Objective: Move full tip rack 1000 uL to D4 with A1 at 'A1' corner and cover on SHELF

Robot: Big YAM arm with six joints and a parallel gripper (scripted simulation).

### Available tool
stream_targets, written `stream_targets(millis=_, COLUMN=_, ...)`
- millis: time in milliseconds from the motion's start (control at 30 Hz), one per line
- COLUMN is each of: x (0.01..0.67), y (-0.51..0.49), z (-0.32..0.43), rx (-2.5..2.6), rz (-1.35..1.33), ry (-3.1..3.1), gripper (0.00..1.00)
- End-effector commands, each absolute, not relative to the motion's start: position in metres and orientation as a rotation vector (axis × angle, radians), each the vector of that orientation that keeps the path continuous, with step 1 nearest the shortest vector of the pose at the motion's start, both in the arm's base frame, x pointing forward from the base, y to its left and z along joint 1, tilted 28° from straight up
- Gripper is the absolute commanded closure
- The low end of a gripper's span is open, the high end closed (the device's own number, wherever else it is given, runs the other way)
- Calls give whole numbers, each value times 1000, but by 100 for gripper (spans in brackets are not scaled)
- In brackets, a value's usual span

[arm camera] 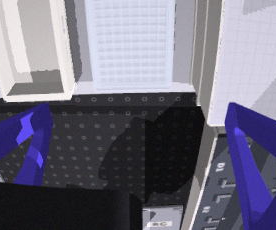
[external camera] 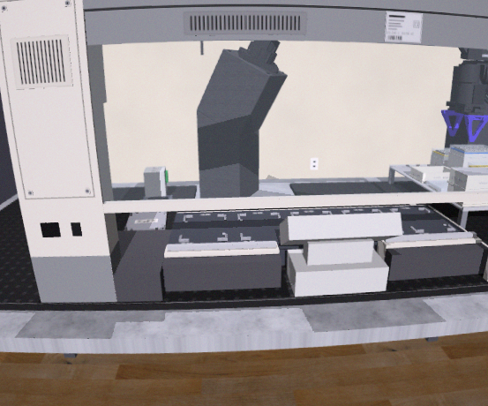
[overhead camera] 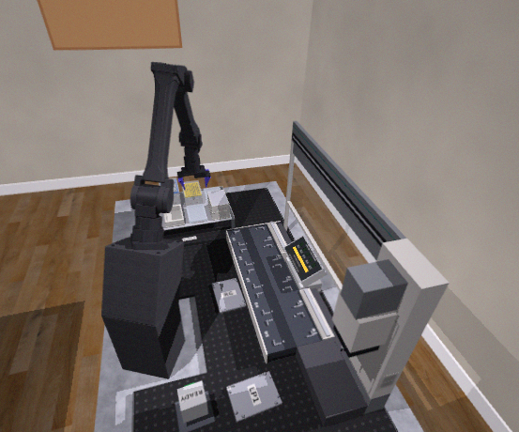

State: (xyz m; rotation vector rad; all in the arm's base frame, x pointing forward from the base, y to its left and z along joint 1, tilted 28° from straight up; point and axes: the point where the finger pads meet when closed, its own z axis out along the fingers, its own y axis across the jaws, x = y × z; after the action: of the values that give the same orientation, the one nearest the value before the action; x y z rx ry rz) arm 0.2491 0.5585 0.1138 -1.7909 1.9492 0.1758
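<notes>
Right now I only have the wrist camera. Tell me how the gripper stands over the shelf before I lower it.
Observer: In the exterior view the gripper hangs above the shelf's racks, fingers wide open, touching nothing.
Operator: Say which rack it is nearest.
Observer: In the top view it appears just above the yellow-topped rack in the shelf's back row.
Operator: Report the deck.
Observer: The top view shows no labware in any corner brackets along the deck.
</notes>
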Motion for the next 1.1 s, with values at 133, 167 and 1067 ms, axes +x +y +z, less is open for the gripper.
stream_targets(millis=133, x=246, y=567, z=131, rx=-1789, rz=194, ry=1913, gripper=0)
stream_targets(millis=167, x=246, y=567, z=131, rx=-1789, rz=194, ry=1913, gripper=0)
stream_targets(millis=1067, x=348, y=555, z=149, rx=-1796, rz=179, ry=1917, gripper=0)
